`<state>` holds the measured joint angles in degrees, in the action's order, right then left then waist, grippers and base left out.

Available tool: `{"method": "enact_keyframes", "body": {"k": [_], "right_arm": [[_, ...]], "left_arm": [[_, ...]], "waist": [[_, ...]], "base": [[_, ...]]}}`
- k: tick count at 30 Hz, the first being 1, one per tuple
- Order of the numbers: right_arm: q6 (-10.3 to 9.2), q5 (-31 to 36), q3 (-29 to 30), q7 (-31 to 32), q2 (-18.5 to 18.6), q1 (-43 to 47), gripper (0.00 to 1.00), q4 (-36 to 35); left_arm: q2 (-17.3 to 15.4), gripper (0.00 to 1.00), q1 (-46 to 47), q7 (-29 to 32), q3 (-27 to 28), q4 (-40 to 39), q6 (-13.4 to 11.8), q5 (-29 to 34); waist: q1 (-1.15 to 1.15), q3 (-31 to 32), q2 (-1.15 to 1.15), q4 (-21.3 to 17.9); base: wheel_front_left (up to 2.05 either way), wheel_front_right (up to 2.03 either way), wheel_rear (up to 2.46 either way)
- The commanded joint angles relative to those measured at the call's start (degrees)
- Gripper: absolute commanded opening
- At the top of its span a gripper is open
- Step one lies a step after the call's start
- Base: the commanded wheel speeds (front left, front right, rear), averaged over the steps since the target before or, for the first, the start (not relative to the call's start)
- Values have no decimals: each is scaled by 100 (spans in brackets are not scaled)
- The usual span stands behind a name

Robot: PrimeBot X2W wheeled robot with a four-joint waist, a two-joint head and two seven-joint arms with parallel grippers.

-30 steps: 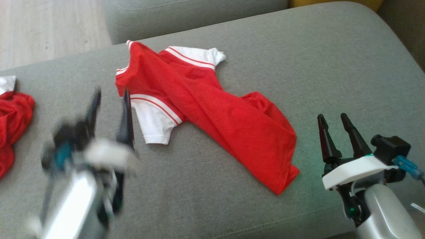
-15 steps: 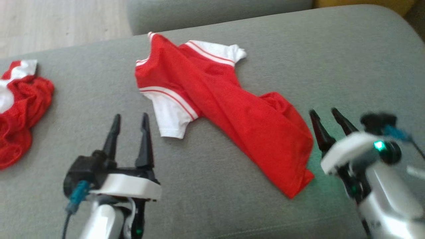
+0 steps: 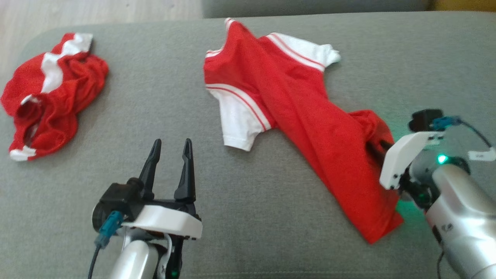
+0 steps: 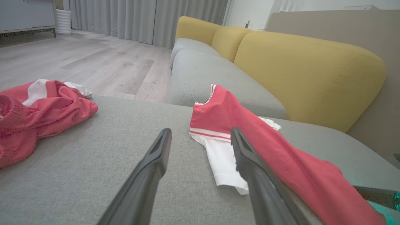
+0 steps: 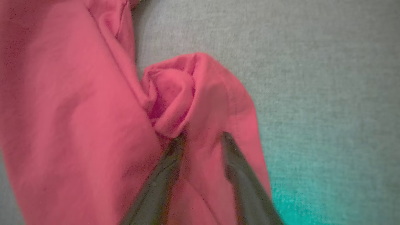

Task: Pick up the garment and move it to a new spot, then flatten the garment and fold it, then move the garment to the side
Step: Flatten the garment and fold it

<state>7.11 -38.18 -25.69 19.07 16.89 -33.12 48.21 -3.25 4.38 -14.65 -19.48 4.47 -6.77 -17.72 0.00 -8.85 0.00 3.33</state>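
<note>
The red shirt with white sleeves (image 3: 294, 116) is lying slanted across the middle and right of the soft grey sofa cushion (image 3: 248, 232). The right claw (image 5: 203, 137) is sitting on its bunched hem, fingers around a small fold (I cannot tell if it is squeezing yet). The left claw (image 3: 172, 141) is waiting wide apart at lower left. The right claw may be catching only one thin layer, so the shirt could slip out. The right wrist view is showing that fold; the head view is hiding the fingertips.
</note>
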Motion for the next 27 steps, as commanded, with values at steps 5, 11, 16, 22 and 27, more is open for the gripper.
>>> {"method": "enact_keyframes", "body": {"k": [5, 11, 16, 22, 27], "right_arm": [[37, -99, -62, -428, 283, -367, 0, 48], [37, -245, 186, -778, 862, -1001, 0, 186], [37, -668, 305, -750, 1074, -1188, 0, 167], [37, -1105, 216, -974, 993, -756, 100, -182], [37, -1284, -132, -579, 842, -413, 100, -411]], "left_arm": [[29, 100, 264, -35, 127, -103, 57, 47], [35, 100, 414, -35, -145, -193, -83, -113], [36, 100, 458, -35, -244, -201, -203, -184], [36, 100, 378, -35, -186, -154, -249, -225], [36, 100, 388, -35, -179, -142, -227, -223]], "waist": [[0, -233, 0, 238], [0, -570, 0, 510], [0, -651, 0, 683], [0, -501, 0, 651], [0, -492, 0, 551]], "base": [[0, 0, 0], [0, 0, 0], [0, 0, 0], [0, 0, 0], [0, 0, 0]]}}
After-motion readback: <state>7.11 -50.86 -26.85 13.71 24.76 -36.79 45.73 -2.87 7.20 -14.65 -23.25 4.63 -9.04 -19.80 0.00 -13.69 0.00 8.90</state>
